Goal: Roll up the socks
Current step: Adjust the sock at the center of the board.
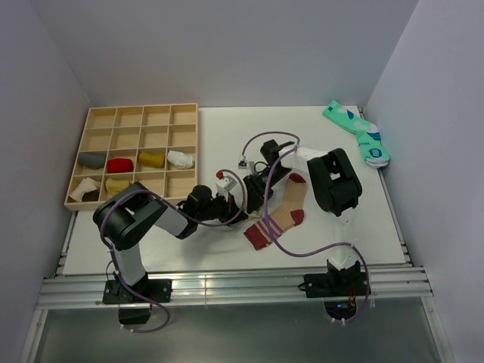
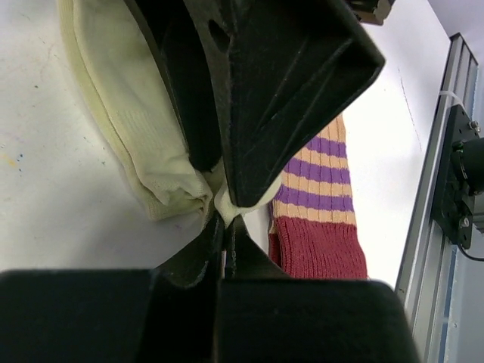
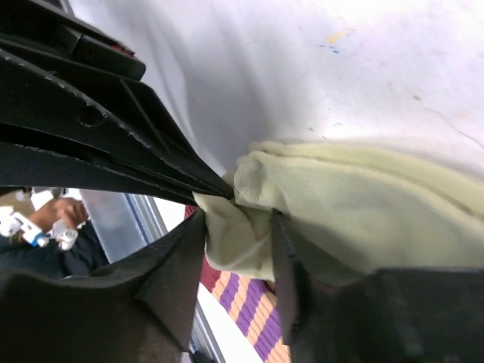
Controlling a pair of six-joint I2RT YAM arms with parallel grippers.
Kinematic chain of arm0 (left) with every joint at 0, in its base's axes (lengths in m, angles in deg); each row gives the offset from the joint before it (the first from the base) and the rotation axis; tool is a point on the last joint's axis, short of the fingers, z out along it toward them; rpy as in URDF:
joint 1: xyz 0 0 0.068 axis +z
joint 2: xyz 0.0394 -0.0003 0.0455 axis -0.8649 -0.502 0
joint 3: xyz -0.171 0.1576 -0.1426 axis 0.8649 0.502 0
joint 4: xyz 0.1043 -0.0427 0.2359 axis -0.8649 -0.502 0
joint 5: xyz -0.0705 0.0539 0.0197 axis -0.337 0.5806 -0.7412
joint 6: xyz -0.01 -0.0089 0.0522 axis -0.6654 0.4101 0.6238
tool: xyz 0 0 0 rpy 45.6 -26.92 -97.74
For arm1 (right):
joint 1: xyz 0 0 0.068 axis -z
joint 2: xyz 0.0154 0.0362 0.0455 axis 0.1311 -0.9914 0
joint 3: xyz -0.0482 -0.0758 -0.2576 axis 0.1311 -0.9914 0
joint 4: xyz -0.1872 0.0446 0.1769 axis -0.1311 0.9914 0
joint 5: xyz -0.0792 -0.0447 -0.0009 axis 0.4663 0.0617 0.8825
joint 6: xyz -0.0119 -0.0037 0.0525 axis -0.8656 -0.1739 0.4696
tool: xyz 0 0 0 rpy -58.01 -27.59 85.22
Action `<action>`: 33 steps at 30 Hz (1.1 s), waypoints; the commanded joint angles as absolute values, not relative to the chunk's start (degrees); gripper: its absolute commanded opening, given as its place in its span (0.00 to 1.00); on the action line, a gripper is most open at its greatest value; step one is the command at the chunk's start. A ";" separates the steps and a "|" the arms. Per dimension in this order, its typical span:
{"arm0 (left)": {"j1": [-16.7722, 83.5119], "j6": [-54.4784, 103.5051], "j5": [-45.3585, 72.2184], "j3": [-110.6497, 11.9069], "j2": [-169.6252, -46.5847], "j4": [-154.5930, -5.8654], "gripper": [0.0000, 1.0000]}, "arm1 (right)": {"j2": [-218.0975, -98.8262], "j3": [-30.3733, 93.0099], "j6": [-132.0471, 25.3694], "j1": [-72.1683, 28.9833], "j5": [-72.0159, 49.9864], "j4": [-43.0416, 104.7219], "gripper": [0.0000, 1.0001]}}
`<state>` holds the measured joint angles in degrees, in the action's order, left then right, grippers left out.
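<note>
The pale olive-green sock (image 2: 128, 128) lies bunched on the white table. My left gripper (image 2: 225, 219) is shut on a fold of its edge. My right gripper (image 3: 236, 246) stands open around the same bunched end (image 3: 340, 204), its fingers (image 3: 174, 265) on either side of the fabric. The tan sock (image 1: 280, 215) with purple stripes and a maroon cuff (image 2: 321, 246) lies flat just beside them. In the top view both grippers (image 1: 246, 203) meet left of the tan sock, and the arms hide the pale sock.
A wooden tray (image 1: 85, 136) with several compartments holding rolled socks stands at the back left. A green and white sock pair (image 1: 359, 132) lies at the back right corner. A metal rail (image 2: 442, 189) runs along the near table edge.
</note>
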<state>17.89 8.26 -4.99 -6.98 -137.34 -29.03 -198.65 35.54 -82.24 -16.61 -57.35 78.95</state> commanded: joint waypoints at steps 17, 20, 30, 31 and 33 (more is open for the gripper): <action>15.75 12.45 0.60 -12.36 -130.26 -40.41 0.00 | -190.85 36.81 -72.29 -11.80 -40.39 69.10 0.41; 15.40 13.06 0.77 -13.32 -130.08 -42.25 0.00 | -191.99 37.51 -72.37 -12.06 -35.90 68.30 0.39; 13.73 18.68 1.65 -20.00 -129.47 -55.34 0.00 | -197.52 43.22 -72.37 -14.17 -28.07 69.09 0.32; 13.38 19.65 1.83 -20.61 -129.47 -56.31 0.00 | -197.96 44.70 -72.37 -14.44 -27.55 69.53 0.32; 13.20 20.44 1.83 -22.20 -129.55 -59.38 0.00 | -199.63 46.20 -72.20 -15.23 -26.84 70.14 0.33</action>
<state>13.94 16.67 1.70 -19.18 -131.87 -54.30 -197.17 42.49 -72.19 -13.87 -30.47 70.47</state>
